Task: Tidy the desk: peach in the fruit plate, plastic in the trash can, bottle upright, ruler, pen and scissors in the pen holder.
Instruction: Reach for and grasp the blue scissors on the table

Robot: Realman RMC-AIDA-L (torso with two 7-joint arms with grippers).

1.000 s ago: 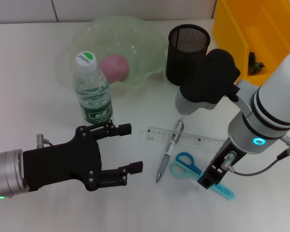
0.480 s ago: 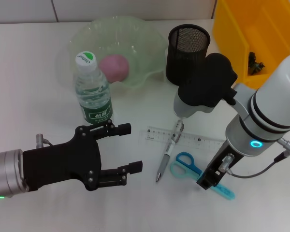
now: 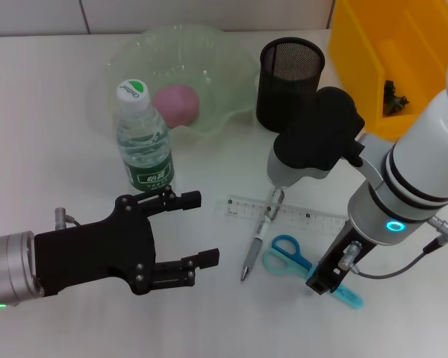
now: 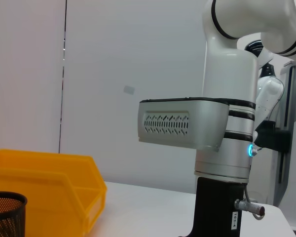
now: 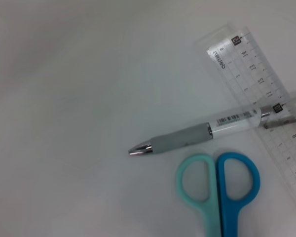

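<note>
The pink peach (image 3: 176, 103) lies in the pale green fruit plate (image 3: 231, 112). In front of the plate the water bottle (image 3: 143, 142) stands upright. The clear ruler (image 3: 306, 217) (image 5: 266, 98), the pen (image 3: 258, 240) (image 5: 187, 138) and the blue-and-teal scissors (image 3: 287, 254) (image 5: 217, 182) lie together on the table in front of the black mesh pen holder (image 3: 290, 74). My right gripper (image 3: 325, 280) hangs low over the scissors' blades. At the near left my left gripper (image 3: 201, 228) is open and holds nothing.
The yellow bin (image 3: 373, 67) (image 4: 39, 182) stands at the back right with a dark crumpled thing (image 3: 394, 97) inside. The pen holder (image 4: 5, 212) is beside it. The pen lies across the ruler.
My right arm has shifted slightly left and lower over the scissors. The left arm and the objects have not moved.
</note>
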